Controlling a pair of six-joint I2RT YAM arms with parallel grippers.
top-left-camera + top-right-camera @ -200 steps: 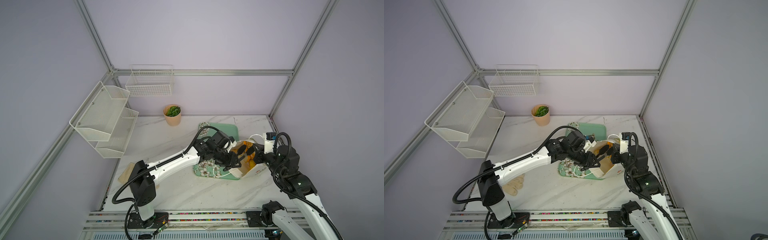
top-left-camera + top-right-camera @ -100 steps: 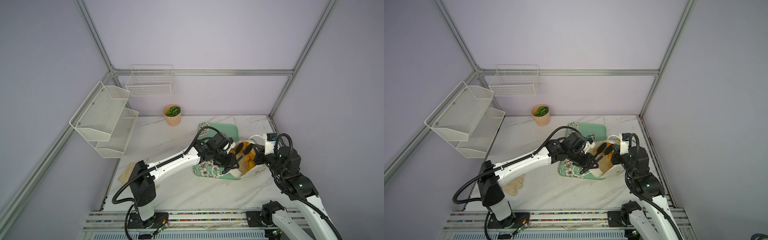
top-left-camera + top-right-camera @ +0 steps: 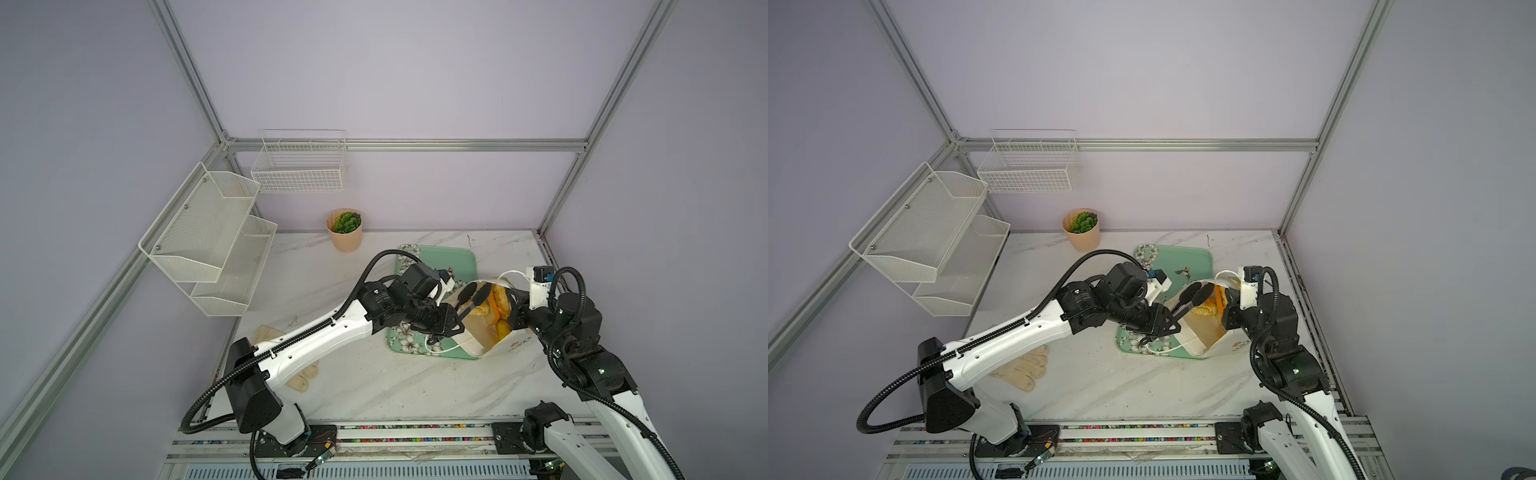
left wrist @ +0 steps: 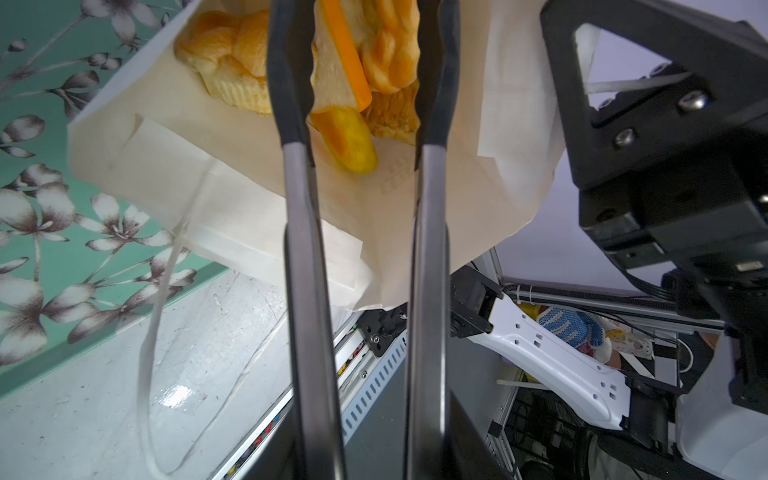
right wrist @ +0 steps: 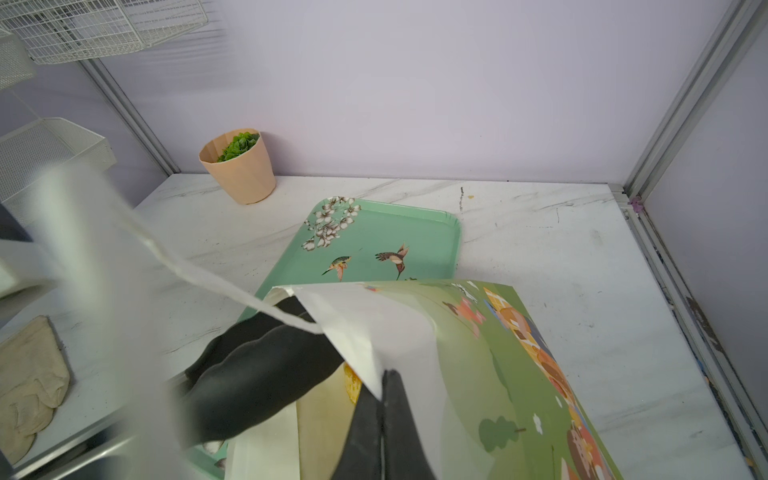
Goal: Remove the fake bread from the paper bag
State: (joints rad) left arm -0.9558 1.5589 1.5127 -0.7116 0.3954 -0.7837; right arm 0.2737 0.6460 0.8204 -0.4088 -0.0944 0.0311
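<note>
In bag (image 3: pixel 509 347) pinched by right end effector (image 5: pixel 384 374): glossy bread (image 4: pixel 349 141); left end effector (image 3: pixel 475 292) parted.

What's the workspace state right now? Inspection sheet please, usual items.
Surface: white marble table, scuffed, no spills seen.
Job's things: paper bag tipped on its side, partly on the green tray, mouth toward the left arm; fake bread inside, none seen outside.
Clutter: beige cloth near the front left edge; plant pot at the back.
Grippers: left gripper in the bag mouth, jaws apart with bread between, grip unclear; right gripper shut on the bag's upper edge.
Cables: black hoses loop over both arms; cord handle trails over tray and table.
Surroundings: mesh shelves, wire basket, lilac walls.
</note>
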